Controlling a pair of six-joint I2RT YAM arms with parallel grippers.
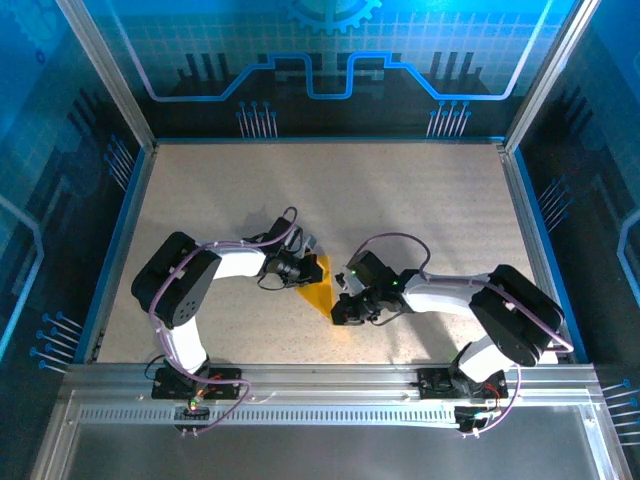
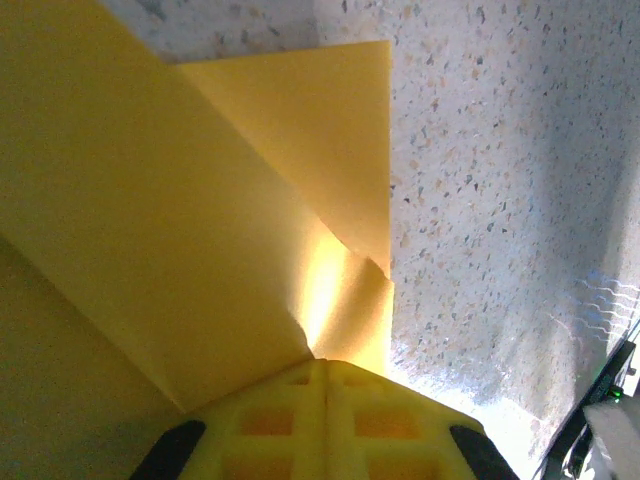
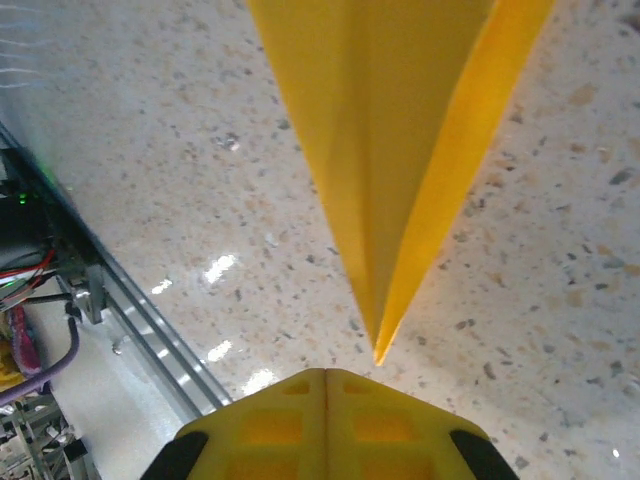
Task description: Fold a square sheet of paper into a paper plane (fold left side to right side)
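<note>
Paper plane on table, left tool, right tool seemingly closed

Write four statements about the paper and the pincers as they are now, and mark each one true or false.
1. The yellow paper is folded to a narrow point. True.
2. The right pincer stands wide open. False: its fingers are shut together.
3. The paper's tip points toward the right pincer. True.
4. The paper lies at the far edge of the table. False: it lies mid-table, between the left pincer and the right pincer.
</note>
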